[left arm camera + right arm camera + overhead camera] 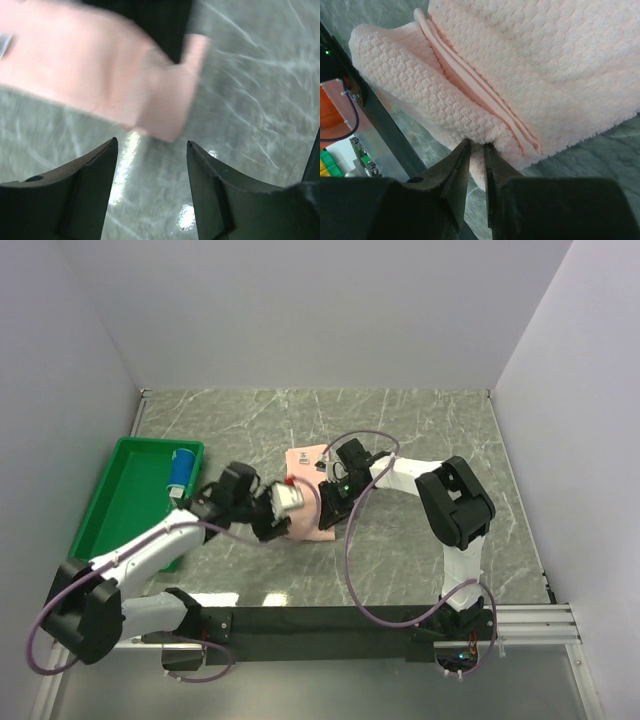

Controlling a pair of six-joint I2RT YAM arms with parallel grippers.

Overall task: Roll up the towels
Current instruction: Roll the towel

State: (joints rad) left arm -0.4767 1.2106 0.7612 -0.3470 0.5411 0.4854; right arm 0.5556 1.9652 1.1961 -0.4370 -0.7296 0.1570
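The teal-and-blue towel (181, 468) lies rolled in the green tray (120, 510), apparently finished. Above the tabletop (420, 430), the left gripper (150, 145) gapes empty just short of the salmon-pink towel (545, 75). The right gripper (476, 150) pinches its folded edge, likely anchoring the roll.

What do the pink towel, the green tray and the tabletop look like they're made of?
The pink towel: soft woven cloth, probably cotton, matte, with a bumpy waffle-like weave and flat hemmed edges. The green tray: likely moulded plastic, smooth and uniform in colour. The tabletop: grey-green marble pattern with white veins, glossy with glare spots; whether stone or printed laminate is unclear.
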